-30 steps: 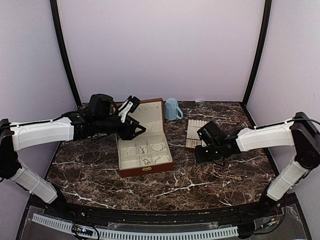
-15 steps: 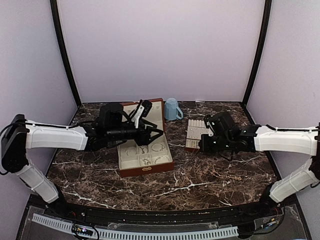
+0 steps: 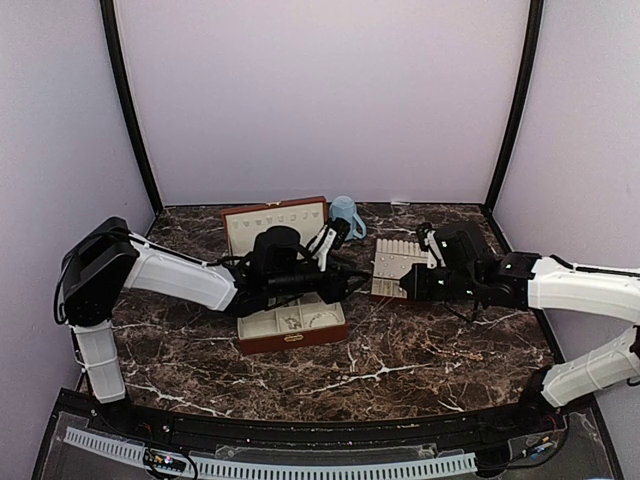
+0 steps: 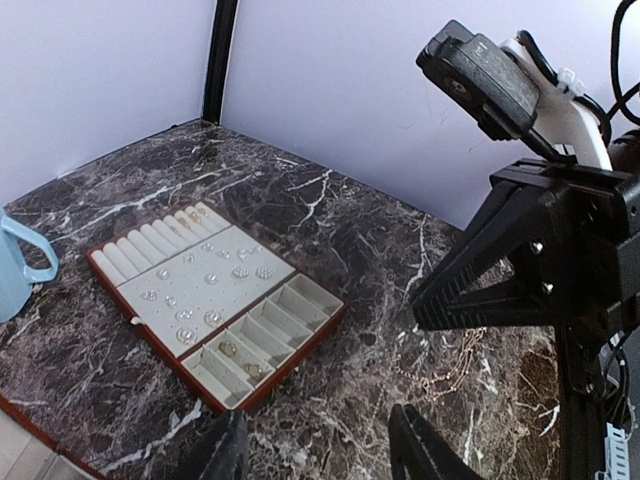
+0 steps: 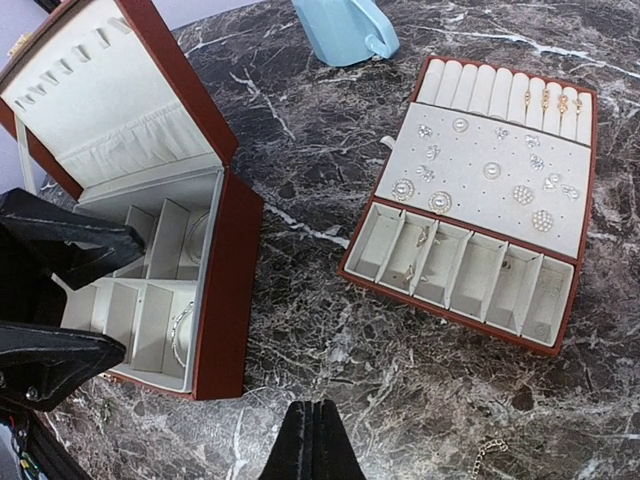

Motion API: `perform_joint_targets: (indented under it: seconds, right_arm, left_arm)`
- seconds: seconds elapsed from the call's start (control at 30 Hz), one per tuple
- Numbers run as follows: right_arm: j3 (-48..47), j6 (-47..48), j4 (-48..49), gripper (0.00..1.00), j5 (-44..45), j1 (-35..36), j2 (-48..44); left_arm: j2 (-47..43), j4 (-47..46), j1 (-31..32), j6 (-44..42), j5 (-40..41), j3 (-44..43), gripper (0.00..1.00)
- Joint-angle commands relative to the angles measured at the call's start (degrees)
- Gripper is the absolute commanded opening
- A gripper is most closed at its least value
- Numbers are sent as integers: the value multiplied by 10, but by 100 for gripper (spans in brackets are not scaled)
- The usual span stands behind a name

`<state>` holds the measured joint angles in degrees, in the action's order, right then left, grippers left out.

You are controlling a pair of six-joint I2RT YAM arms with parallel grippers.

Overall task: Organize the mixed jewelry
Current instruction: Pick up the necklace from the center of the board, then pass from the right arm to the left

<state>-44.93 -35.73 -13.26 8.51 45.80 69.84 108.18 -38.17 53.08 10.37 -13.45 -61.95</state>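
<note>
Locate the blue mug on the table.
In the top view the blue mug stands near the back edge, just right of the lid of the open box and behind the slotted tray.

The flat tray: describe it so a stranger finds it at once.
On the dark marble table, look right of the open reddish-brown box, near the blue mug. The tray lies flat, lidless, with ring rolls, a studded panel and a row of slots.
</note>
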Motion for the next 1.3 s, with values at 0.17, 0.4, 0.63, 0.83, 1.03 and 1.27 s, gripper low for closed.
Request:
perform_joint_targets:
  seconds: [0.17, 0.4, 0.63, 0.83, 1.03, 1.27]
  right_arm:
    - [11, -8, 24, 0, -13, 4, -27]
    - [5, -8, 26, 0, -20, 4, -22]
    - [4, -9, 31, 0, -26, 4, -16]
    - [5, -10, 33, 0, -29, 5, -19]
    - [3, -12, 31, 0, -23, 4, -24]
    - [-2, -13, 26, 0, -11, 4, -37]
  left_arm:
    - [57, -63, 22, 8, -18, -45, 50]
    - [79, -58, 29, 4, -16, -60, 49]
    - [96, -56, 33, 4, -27, -73, 49]
    - [115, -29, 33, -1, -19, -96, 49]
    - [125, -27, 36, -5, -25, -100, 45]
    - [127, -19, 44, -15, -11, -83, 39]
